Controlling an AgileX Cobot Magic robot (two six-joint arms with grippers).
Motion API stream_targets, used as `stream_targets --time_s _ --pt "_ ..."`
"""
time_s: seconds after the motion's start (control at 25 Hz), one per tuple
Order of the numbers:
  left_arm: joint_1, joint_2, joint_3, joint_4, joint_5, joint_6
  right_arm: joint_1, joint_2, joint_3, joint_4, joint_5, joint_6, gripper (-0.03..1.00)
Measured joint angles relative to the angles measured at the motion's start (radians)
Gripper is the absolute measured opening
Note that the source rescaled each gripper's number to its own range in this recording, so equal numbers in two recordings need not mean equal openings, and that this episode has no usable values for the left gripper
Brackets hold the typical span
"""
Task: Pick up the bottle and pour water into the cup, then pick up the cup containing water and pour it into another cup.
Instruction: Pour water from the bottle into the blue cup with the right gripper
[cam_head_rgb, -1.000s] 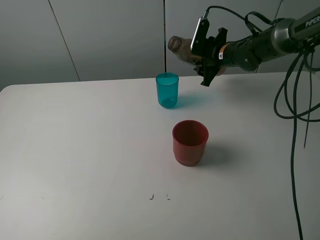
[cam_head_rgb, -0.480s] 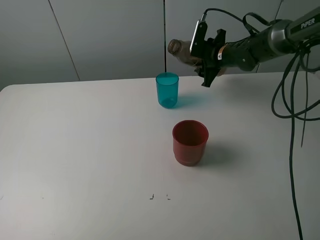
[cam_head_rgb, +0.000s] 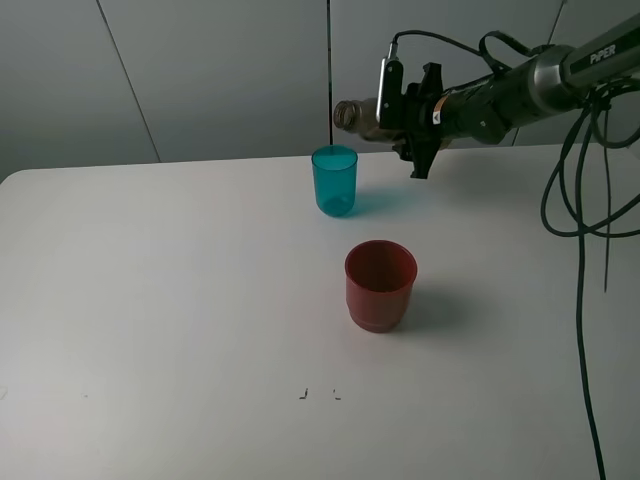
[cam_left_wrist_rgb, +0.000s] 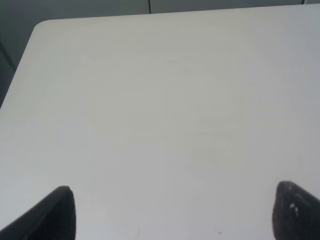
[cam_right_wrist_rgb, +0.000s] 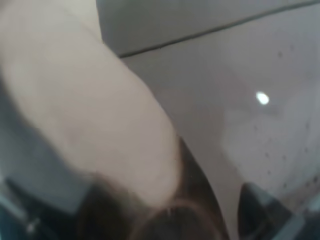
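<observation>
My right gripper (cam_head_rgb: 392, 112) is shut on the smoky grey-brown bottle (cam_head_rgb: 356, 113), which lies almost level in the air. Its mouth points left, just above and slightly right of the slim teal cup (cam_head_rgb: 334, 180) at the back of the table. No stream of water shows. The wide red cup (cam_head_rgb: 380, 285) stands upright in front of the teal one, apart from it. In the right wrist view the bottle (cam_right_wrist_rgb: 100, 120) fills about the left half of the picture as a blurred brownish body. My left gripper (cam_left_wrist_rgb: 177, 215) hangs open over bare table with nothing between its dark fingertips (cam_left_wrist_rgb: 60, 215).
The white table (cam_head_rgb: 150, 300) has rounded corners and its back edge runs close behind the teal cup. Black cables (cam_head_rgb: 585, 230) hang down at the right side. Grey wall panels stand behind the table.
The right wrist has rolled and the bottle has tipped slightly closer to level. Its mouth has dropped closer to the teal cup. Both cups stay put.
</observation>
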Motion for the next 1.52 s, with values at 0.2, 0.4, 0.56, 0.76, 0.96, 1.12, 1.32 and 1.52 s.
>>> stream_targets --time_s 0.2,0.4,0.56,0.76,0.96,1.12,1.32,1.52 --pt "0.000 0.000 0.000 0.000 0.000 0.007 0.000 0.000 -0.007 0.000 0.000 -0.028 0.00" --pt "0.000 0.000 0.000 0.000 0.000 0.000 0.000 0.005 -0.037 0.000 0.004 -0.044 0.00" --pt "0.000 0.000 0.000 0.000 0.000 0.007 0.000 0.005 -0.040 0.000 0.004 -0.093 0.00" --pt "0.000 0.000 0.000 0.000 0.000 0.007 0.000 0.007 -0.040 0.000 0.006 -0.134 0.00" --pt "0.000 0.000 0.000 0.000 0.000 0.007 0.000 0.007 -0.040 0.000 0.006 -0.180 0.00" --pt "0.000 0.000 0.000 0.000 0.000 0.007 0.000 0.007 -0.040 0.000 0.006 -0.199 0.00" --pt "0.000 0.000 0.000 0.000 0.000 0.007 0.000 0.007 -0.040 0.000 0.006 -0.233 0.00" --pt "0.000 0.000 0.000 0.000 0.000 0.000 0.000 0.007 -0.040 0.000 0.006 -0.276 0.00"
